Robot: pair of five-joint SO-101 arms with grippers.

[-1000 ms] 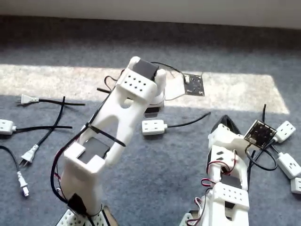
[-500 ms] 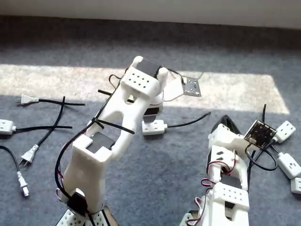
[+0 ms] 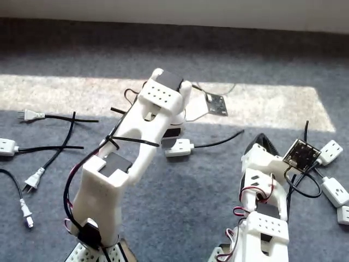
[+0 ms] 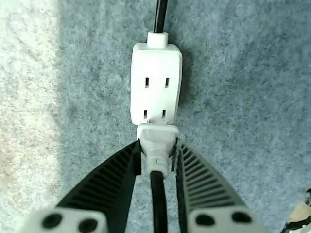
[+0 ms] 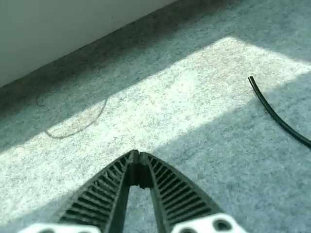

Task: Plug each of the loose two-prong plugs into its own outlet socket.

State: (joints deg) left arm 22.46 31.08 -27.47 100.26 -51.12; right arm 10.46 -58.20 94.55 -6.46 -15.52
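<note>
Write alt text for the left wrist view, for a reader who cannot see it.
The left gripper clamps a white two-prong plug whose front meets one end of a white outlet socket lying on grey carpet. A black cord leaves the socket's other end.

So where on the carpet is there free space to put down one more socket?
The carpet between the left arm and the right arm is bare, on this side of the white socket and its cord. The sunlit strip beyond the right arm is free too. Crowded: the left edge, with loose plugs and cords, and the right edge, with a cluster of sockets.
</note>
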